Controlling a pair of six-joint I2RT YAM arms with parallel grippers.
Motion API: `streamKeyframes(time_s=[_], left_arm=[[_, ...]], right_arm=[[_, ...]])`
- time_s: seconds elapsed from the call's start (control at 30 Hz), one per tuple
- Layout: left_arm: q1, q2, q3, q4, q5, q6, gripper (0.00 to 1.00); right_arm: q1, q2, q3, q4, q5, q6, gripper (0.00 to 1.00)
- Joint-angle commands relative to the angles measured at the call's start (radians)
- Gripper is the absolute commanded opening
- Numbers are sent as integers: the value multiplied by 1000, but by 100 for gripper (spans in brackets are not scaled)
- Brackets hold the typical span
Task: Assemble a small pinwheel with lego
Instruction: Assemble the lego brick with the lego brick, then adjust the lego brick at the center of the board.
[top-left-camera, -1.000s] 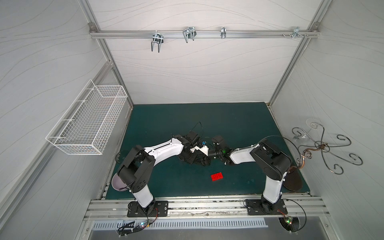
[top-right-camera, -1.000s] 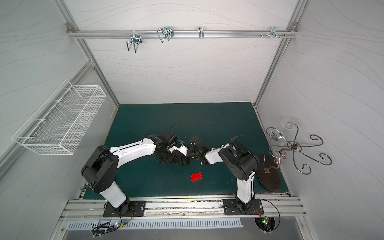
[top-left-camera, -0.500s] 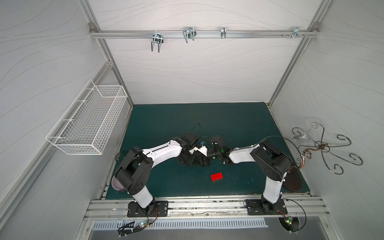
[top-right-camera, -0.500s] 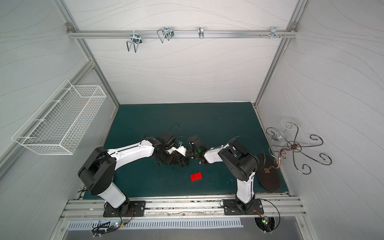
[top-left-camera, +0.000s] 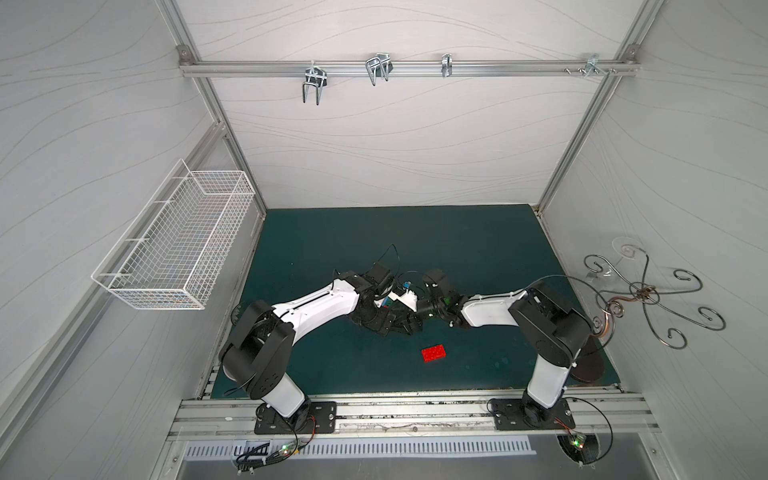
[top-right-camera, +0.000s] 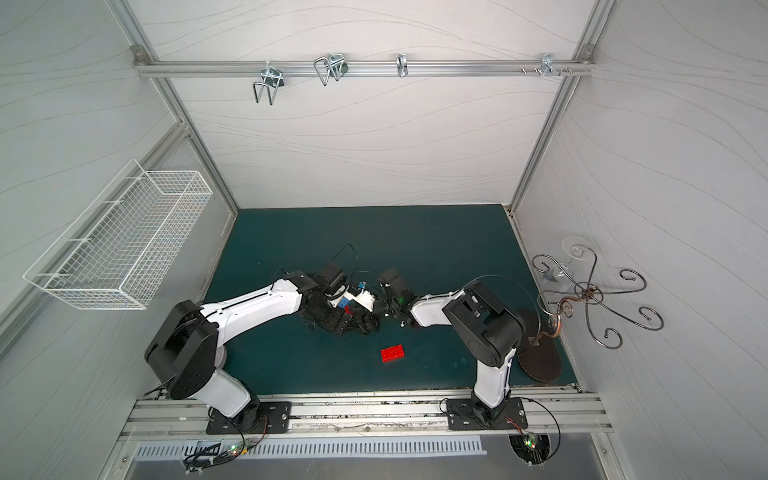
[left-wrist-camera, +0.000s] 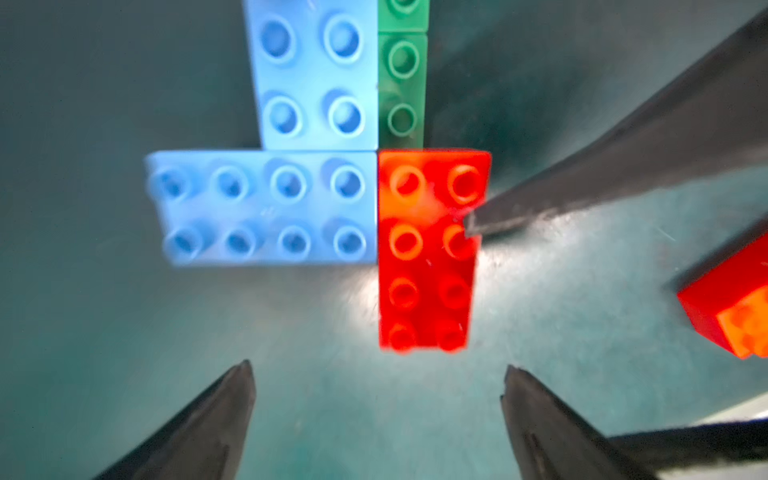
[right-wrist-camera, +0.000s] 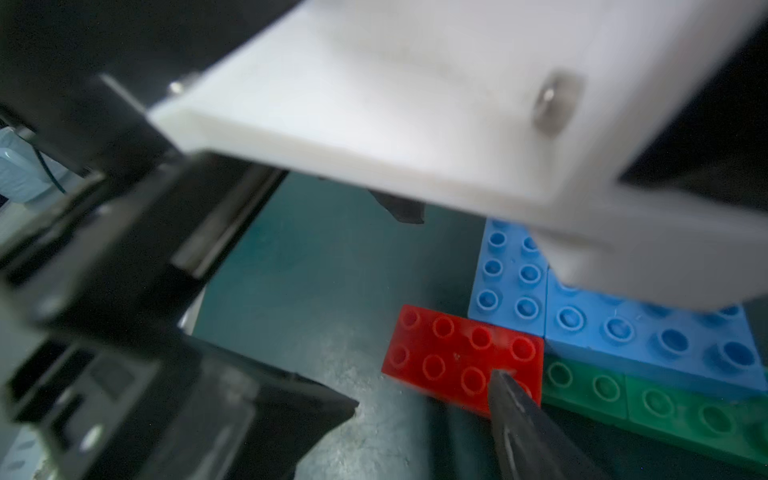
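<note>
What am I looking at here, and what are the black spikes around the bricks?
Two robot arms, the left arm and the right arm, stand at a green mat. The two wide pictures come from cameras overhead; the close-ups from a camera on each wrist. The black spikes are gripper fingers. On the mat lies a part-built pinwheel of blue, green and red bricks, with a loose red brick nearby. The left gripper is open and holds nothing. The right gripper rests one fingertip on the pinwheel's red brick.

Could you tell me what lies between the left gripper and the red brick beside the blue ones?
Only bare mat separates the left gripper from the red brick, in the left wrist view.
</note>
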Motion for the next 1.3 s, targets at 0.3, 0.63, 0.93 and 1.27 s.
streamKeyframes(time_s=[0.3, 0.63, 0.93, 1.27], left_arm=[[30, -207, 100, 74, 51, -65, 100], [44, -309, 5, 237, 246, -158, 100], [43, -403, -119, 266, 229, -201, 100], [48, -420, -128, 223, 138, -173, 100]], right_arm=[[-59, -229, -16, -232, 106, 194, 72], [-42, -587, -19, -1081, 168, 422, 68], [29, -659, -213, -1052, 131, 662, 64], [-2, -423, -134, -1025, 154, 592, 69]])
